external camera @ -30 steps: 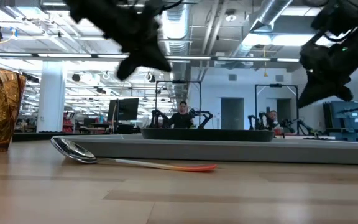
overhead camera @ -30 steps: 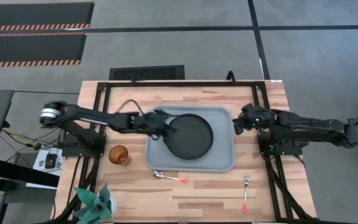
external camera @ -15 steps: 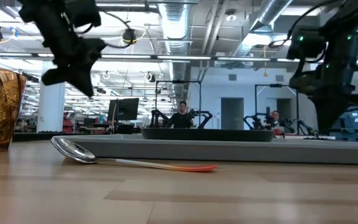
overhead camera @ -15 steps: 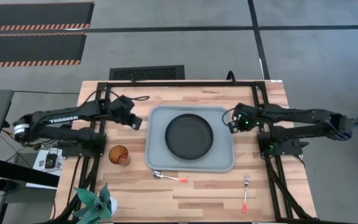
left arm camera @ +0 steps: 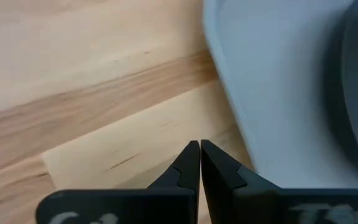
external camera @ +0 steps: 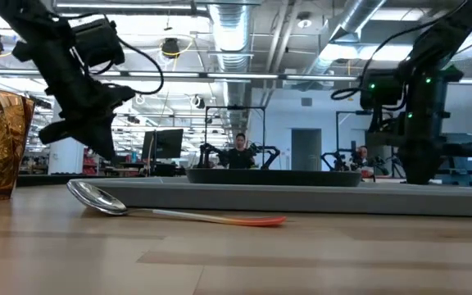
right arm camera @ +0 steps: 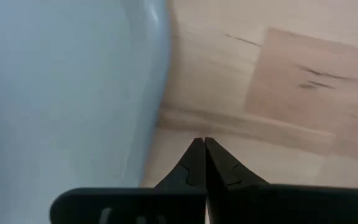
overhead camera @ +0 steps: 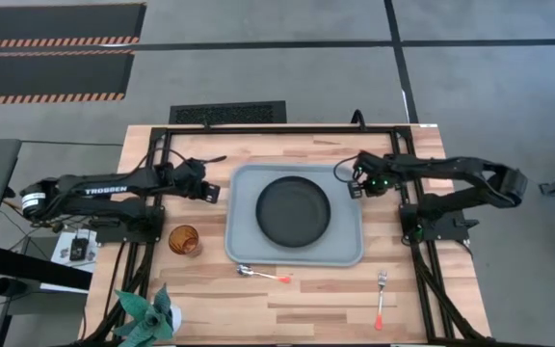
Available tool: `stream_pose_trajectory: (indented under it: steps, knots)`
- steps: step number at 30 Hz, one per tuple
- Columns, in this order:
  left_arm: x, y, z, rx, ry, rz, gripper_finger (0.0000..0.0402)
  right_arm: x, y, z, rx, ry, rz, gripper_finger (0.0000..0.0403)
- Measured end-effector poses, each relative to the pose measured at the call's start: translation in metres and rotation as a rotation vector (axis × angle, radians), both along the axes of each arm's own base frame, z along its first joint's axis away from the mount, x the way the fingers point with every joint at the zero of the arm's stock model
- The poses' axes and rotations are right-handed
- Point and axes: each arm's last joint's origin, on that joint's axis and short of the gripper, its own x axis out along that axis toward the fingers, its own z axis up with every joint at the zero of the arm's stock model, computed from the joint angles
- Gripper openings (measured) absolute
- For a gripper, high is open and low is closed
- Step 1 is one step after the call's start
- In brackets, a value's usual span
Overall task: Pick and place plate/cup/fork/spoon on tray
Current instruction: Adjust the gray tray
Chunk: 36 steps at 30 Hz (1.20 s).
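High cam looks straight down on the whole table. Low cam sits at tabletop height, level, close to the spoon (external camera: 97,199), facing the room. My wrist cams look down close at wood; both catch the tray (left arm camera: 272,93) edge, shared with high.

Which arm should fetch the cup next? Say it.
Left. The left gripper is beside the tray, on the cup's side; the right gripper is across the tray.
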Motion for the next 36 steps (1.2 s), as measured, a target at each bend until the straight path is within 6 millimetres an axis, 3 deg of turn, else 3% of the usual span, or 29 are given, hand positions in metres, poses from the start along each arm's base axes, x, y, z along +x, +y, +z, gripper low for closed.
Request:
stream_pose_trajectory:
  steps: [17, 36]
  knots:
    - [0.0, -0.014, -0.018, -0.043, -0.044, 0.003, 0.0, 0.02, -0.004, -0.001, -0.051, -0.132, 0.076, 0.0006]
    - [0.0, -0.013, -0.018, -0.011, -0.029, -0.057, 0.0, 0.017, -0.003, 0.01, -0.078, -0.188, 0.063, 0.0006]
